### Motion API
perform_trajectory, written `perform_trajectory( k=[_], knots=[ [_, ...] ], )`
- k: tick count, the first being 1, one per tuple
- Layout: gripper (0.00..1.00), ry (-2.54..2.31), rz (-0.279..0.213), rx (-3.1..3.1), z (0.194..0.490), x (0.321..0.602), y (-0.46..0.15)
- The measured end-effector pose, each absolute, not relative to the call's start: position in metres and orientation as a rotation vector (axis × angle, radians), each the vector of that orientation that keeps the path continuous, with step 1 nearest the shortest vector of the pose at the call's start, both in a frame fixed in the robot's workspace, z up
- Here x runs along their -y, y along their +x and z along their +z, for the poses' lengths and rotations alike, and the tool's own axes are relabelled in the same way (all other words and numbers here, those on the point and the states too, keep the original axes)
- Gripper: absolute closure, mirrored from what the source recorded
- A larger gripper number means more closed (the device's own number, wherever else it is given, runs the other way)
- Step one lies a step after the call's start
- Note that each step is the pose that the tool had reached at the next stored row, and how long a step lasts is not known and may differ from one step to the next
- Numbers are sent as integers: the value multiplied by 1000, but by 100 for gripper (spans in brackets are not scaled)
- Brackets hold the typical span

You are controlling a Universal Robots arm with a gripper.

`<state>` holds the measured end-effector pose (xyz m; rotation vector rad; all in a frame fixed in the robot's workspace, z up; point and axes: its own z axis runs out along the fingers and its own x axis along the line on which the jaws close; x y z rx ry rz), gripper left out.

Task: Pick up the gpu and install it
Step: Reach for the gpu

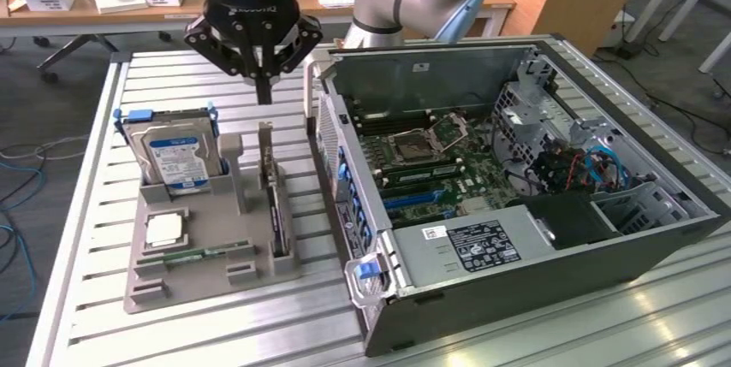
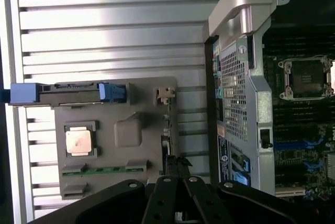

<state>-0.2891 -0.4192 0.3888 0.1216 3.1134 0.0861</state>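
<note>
At the grey holder's (image 1: 183, 286) end toward the exterior view's left, a hard drive (image 1: 174, 155) stands upright. Along the holder's opposite edge the gpu (image 1: 274, 204) stands on its long edge in a slot. The gripper (image 1: 264, 93) hangs above the holder's right side, over the gpu's body, clenched tight and empty. Lowered like that, it would likely strike the thin top edge rather than straddle it, tipping or scraping the gpu. The computer case (image 1: 457, 298), just beside the holder, leaves scant room on that side.
</note>
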Motion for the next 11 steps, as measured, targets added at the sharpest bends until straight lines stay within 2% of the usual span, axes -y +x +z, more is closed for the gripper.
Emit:
perform_trajectory(
  k=[11],
  knots=[
    [90, 121, 56, -3113, 389, 436, -292]
  ],
)
